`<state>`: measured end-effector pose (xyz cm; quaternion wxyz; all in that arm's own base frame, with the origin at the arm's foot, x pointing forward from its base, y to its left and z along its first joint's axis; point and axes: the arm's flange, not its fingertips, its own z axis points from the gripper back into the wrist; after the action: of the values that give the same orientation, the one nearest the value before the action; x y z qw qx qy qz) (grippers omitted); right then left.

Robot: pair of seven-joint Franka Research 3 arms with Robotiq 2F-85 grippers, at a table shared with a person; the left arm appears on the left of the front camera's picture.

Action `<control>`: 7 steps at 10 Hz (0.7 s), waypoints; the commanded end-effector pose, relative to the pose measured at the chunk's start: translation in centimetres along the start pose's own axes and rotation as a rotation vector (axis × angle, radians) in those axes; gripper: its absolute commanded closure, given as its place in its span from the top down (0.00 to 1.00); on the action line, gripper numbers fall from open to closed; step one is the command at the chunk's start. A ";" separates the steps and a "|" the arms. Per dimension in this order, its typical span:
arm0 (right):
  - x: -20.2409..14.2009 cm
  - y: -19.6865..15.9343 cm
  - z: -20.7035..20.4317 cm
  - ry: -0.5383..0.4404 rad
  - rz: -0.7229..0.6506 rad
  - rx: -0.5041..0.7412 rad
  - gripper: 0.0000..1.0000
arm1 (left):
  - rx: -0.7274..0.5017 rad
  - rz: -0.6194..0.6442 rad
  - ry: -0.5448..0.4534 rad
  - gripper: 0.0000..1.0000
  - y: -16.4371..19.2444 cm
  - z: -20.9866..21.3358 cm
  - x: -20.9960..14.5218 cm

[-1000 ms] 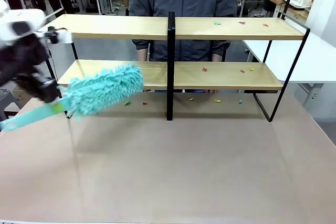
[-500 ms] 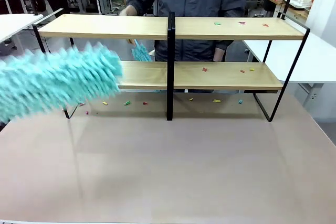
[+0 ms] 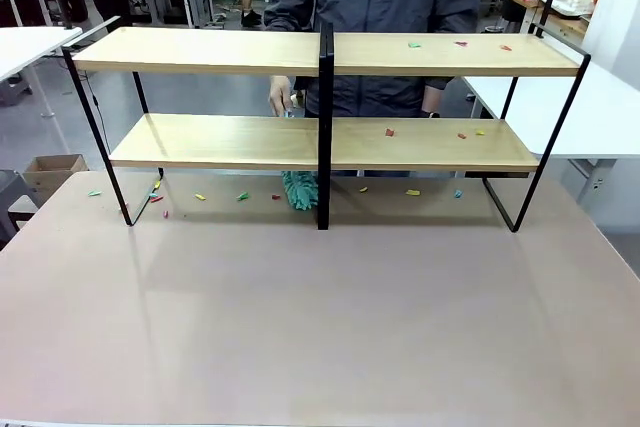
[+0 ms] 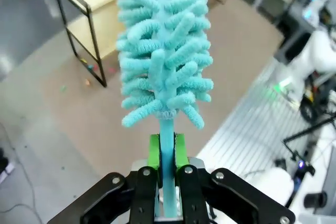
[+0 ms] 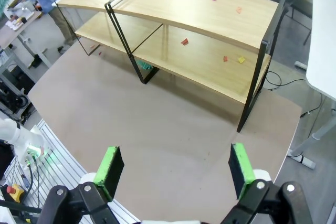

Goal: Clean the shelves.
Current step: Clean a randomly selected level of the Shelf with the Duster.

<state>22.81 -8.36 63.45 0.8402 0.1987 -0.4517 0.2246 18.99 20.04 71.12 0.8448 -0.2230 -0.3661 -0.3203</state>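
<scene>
The shelves (image 3: 220, 50) stand at the far side of the table, two light wooden boards in a black frame. Small coloured scraps (image 3: 413, 44) lie on the right halves of both boards and on the table beneath. My left gripper (image 4: 167, 153) is shut on the handle of a fluffy teal duster (image 4: 163, 51), held well off from the shelves (image 4: 102, 24). My right gripper (image 5: 175, 163) is open and holds nothing, high above the table's near edge, facing the shelves (image 5: 210, 19). A person behind the shelves holds a small teal duster (image 3: 298, 190) down on the table under the lower board.
The brown table (image 3: 320, 317) lies bare in front of the shelves. White tables stand to the right (image 3: 600, 107) and left (image 3: 25, 42). A cardboard box (image 3: 55, 172) sits on the floor at the left.
My left arm swung the teal duster leftwards out of the front view. The person's small duster came down from the gap between the boards to the table under the lower board.
</scene>
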 end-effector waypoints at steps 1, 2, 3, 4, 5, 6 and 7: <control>-0.1 0.1 0.0 -0.001 0.002 0.010 1.00 | -0.012 0.091 -0.040 0.12 1.7 -0.8 1.0; -0.1 0.1 0.0 -0.001 0.002 0.010 1.00 | 0.000 0.000 0.000 0.12 0.0 0.0 0.0; -0.1 0.1 0.0 -0.001 0.002 0.010 1.00 | 0.000 0.000 0.000 0.12 0.0 0.0 0.0; -0.1 0.1 0.0 -0.001 0.002 0.010 1.00 | 0.000 0.000 0.000 0.12 0.0 0.0 0.0; -0.1 0.1 0.0 -0.001 0.002 0.010 1.00 | 0.000 0.000 0.000 0.12 0.0 0.0 0.0; -0.1 0.1 0.0 -0.001 0.002 0.010 1.00 | 0.000 0.000 0.000 0.12 0.0 0.0 0.0; -0.1 0.1 0.0 -0.001 0.002 0.010 1.00 | 0.000 0.000 0.000 0.12 0.0 0.0 0.0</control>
<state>22.81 -8.36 63.45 0.8403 0.1987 -0.4516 0.2246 18.92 20.28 71.05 0.8536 -0.2200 -0.3553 -0.3109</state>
